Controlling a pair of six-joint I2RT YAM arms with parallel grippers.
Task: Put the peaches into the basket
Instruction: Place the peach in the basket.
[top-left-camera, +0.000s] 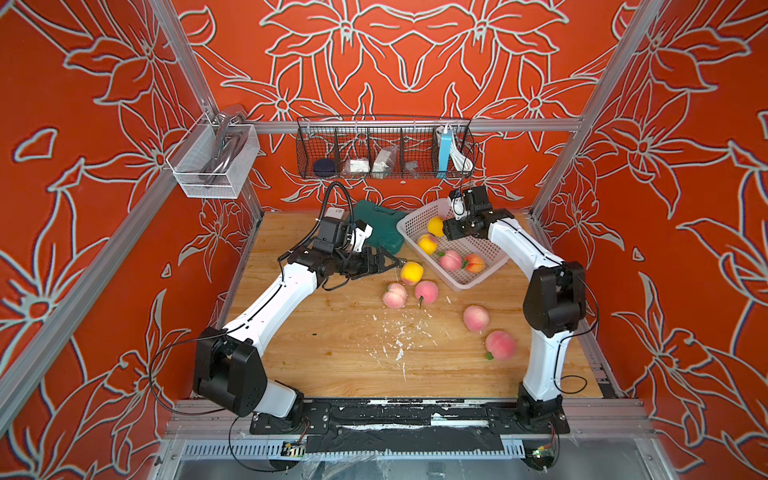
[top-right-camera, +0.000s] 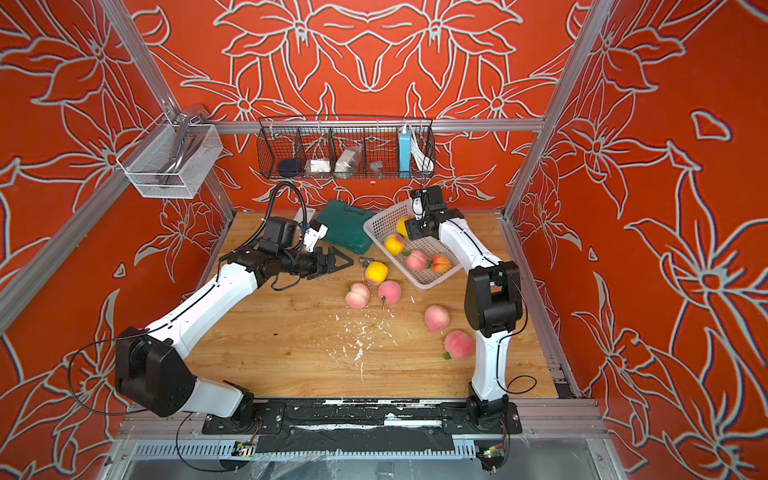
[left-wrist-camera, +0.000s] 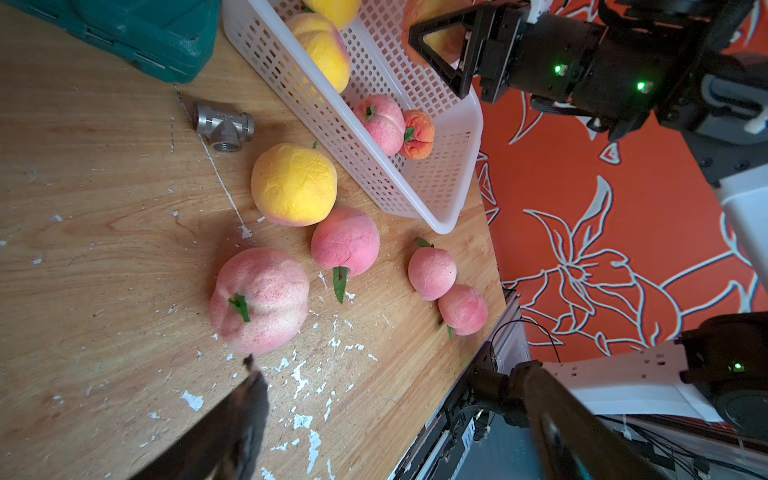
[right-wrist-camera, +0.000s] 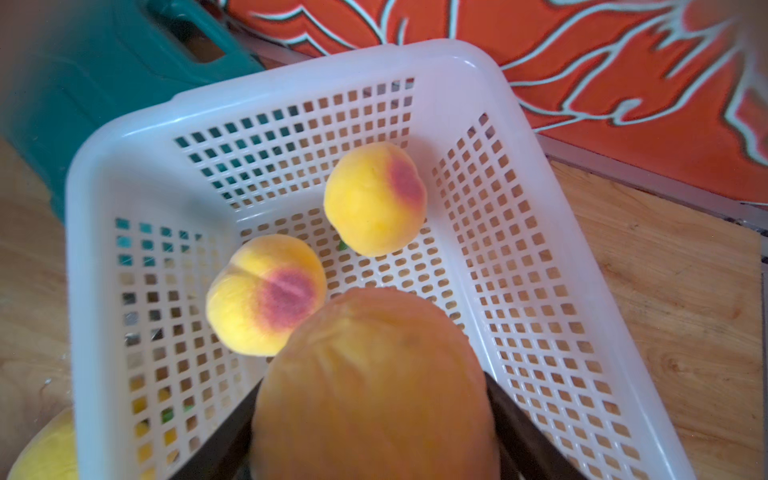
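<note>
The white perforated basket (top-left-camera: 457, 286) (right-wrist-camera: 291, 75) stands at the back right of the wooden table and holds several peaches, among them two yellow ones (right-wrist-camera: 374, 199) (right-wrist-camera: 266, 295). My right gripper (right-wrist-camera: 372, 378) (top-left-camera: 457, 231) hangs over it, shut on an orange peach (right-wrist-camera: 374, 395) pressed between both fingers. Several more peaches lie on the table: a yellow one (top-left-camera: 411, 273), two pink ones (top-left-camera: 395, 295) (top-left-camera: 426, 291) and two further right (top-left-camera: 476, 318) (top-left-camera: 500, 345). My left gripper (left-wrist-camera: 395, 415) (top-left-camera: 390, 262) hovers just left of the yellow one, open and empty.
A green plastic case (top-left-camera: 378, 226) lies behind the left gripper, touching the basket's far corner. A metal tee fitting (left-wrist-camera: 224, 126) sits beside the yellow peach. A black wire rack (top-left-camera: 384, 151) and a white mesh bin (top-left-camera: 212, 162) hang on the walls. White flakes (top-left-camera: 399, 336) dot the table.
</note>
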